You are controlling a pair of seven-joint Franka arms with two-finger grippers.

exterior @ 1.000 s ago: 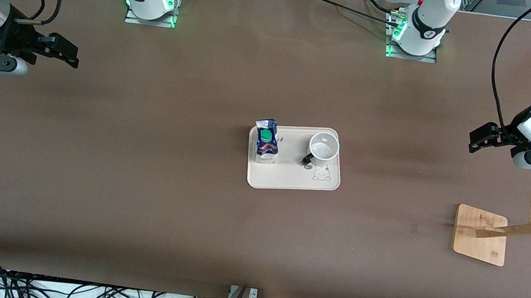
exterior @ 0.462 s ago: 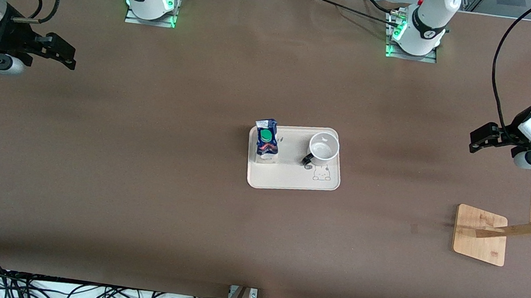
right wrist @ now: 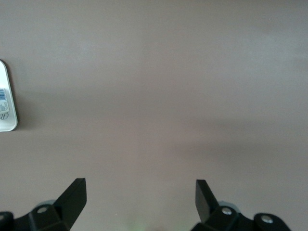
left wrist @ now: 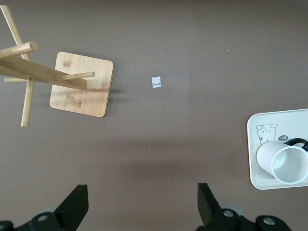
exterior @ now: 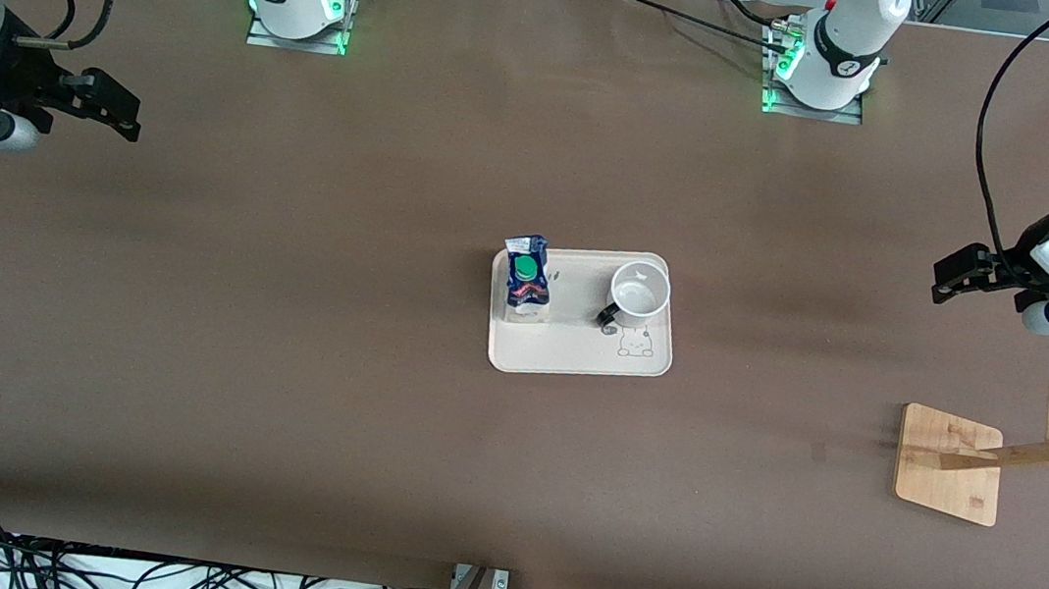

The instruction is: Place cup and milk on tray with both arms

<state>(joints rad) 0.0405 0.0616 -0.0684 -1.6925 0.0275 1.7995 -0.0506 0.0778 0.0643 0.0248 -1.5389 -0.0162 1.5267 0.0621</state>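
The cream tray (exterior: pixel 567 351) lies mid-table. The milk carton (exterior: pixel 526 281) stands upright on the tray's end toward the right arm. The white cup (exterior: pixel 639 292) stands upright on the end toward the left arm, its black handle toward the carton. My right gripper (exterior: pixel 124 113) is open and empty, up over bare table at the right arm's end. My left gripper (exterior: pixel 943 279) is open and empty over bare table at the left arm's end. The left wrist view shows the tray (left wrist: pixel 255 159), the cup (left wrist: pixel 285 162) and its open gripper (left wrist: pixel 143 204). The right wrist view shows a tray corner (right wrist: pixel 6 113) and its open gripper (right wrist: pixel 140 198).
A wooden stand with a square base (exterior: pixel 948 463) and slanted pegs sits at the left arm's end, nearer the front camera than the left gripper; it also shows in the left wrist view (left wrist: pixel 82 84). A small scrap (left wrist: pixel 156 82) lies on the table near it.
Both grippers have drawn a little farther away from the tray toward their own ends of the table, still open and empty. The cup, milk and tray have not moved.
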